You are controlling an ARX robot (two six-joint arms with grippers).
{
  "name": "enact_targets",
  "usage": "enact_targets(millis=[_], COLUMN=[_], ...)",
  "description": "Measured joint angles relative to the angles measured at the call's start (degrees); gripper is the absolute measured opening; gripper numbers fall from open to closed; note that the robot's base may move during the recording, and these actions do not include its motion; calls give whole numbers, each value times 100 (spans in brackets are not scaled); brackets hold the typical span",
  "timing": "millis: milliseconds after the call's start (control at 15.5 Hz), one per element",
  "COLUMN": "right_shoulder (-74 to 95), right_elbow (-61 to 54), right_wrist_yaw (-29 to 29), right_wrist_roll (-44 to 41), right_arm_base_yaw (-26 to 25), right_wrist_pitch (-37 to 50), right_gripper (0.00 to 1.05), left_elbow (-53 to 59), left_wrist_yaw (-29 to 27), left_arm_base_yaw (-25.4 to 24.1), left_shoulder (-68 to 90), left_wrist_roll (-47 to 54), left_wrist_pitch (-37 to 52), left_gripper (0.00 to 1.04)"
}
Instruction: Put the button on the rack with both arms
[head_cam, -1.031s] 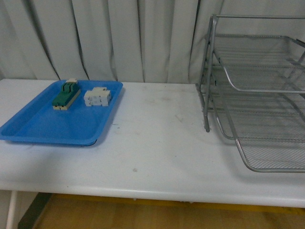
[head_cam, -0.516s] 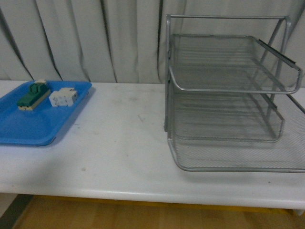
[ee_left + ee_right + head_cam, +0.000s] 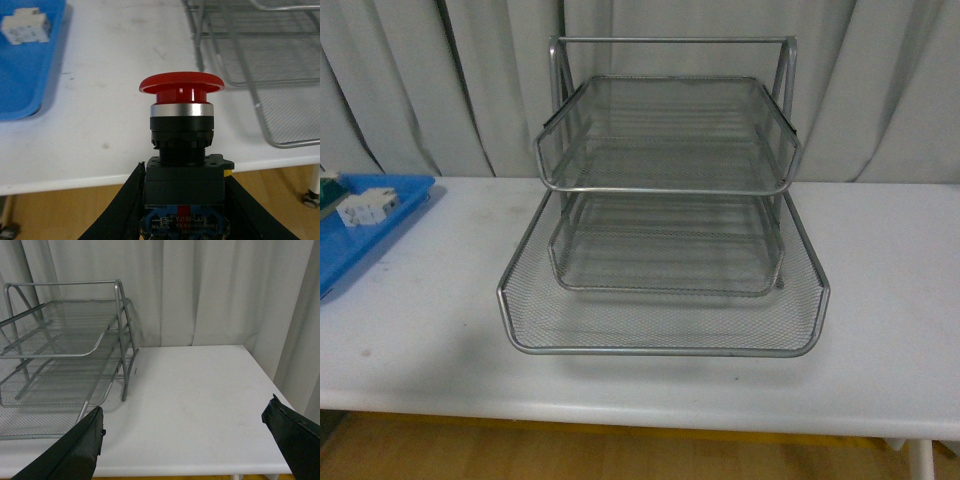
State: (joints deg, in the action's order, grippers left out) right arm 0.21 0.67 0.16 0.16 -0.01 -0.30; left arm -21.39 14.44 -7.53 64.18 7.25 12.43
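Observation:
The button point(image 3: 181, 150), red mushroom cap on a dark blocky body, fills the left wrist view, and my left gripper point(image 3: 182, 200) is shut on its body, held above the table's front edge. The silver wire-mesh rack point(image 3: 665, 200) stands in the middle of the front view, three tiers facing me; its corner point(image 3: 260, 65) shows beyond the button in the left wrist view. My right gripper point(image 3: 186, 440) is open with nothing between its black fingers point(image 3: 75, 450), over the white table beside the rack point(image 3: 65, 355). Neither arm appears in the front view.
A blue tray point(image 3: 360, 235) lies at the table's left edge, holding a white blocky component point(image 3: 368, 207) that also shows in the left wrist view point(image 3: 25, 27). Grey curtains hang behind the table. The table's right edge point(image 3: 265, 375) lies close to the right gripper.
The front view has swung to the right: the rack moved from the right edge to the centre of the picture, and the blue tray slid to the far left.

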Motion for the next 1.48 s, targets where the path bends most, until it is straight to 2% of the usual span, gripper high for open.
enact_targets(millis=[129,258,516,644,967,1224,1482], right_shoulder=[0,0,0,0,0,0,0], right_elbow=[0,0,0,0,0,0,0], right_wrist_yaw=[-2,-2,-4,-4,-7,-7,-4], right_wrist_roll=[0,0,0,0,0,0,0], right_arm_base_yaw=[0,0,0,0,0,0,0], right_wrist_pitch=[7,4,4,7,7,7,7], right_gripper=[98,98,98,98,98,98,98], left_elbow=[-363,-1180,-2520,-2907,-3580,-4592,-5445], left_wrist_yaw=[-105,-396,-525,-496,-590,-813,-951], left_arm_base_yaw=[525,1137,2406,2809,3112,3095,3088], left_shoulder=[664,1464,2800,3228,4081,4999,5484], left_wrist_roll=[-352,-675,-876,-879,-809,-728,-767], left_wrist_pitch=[339,505,210,33,-455,-1200,-1552], left_gripper=[36,36,36,36,36,36,36])
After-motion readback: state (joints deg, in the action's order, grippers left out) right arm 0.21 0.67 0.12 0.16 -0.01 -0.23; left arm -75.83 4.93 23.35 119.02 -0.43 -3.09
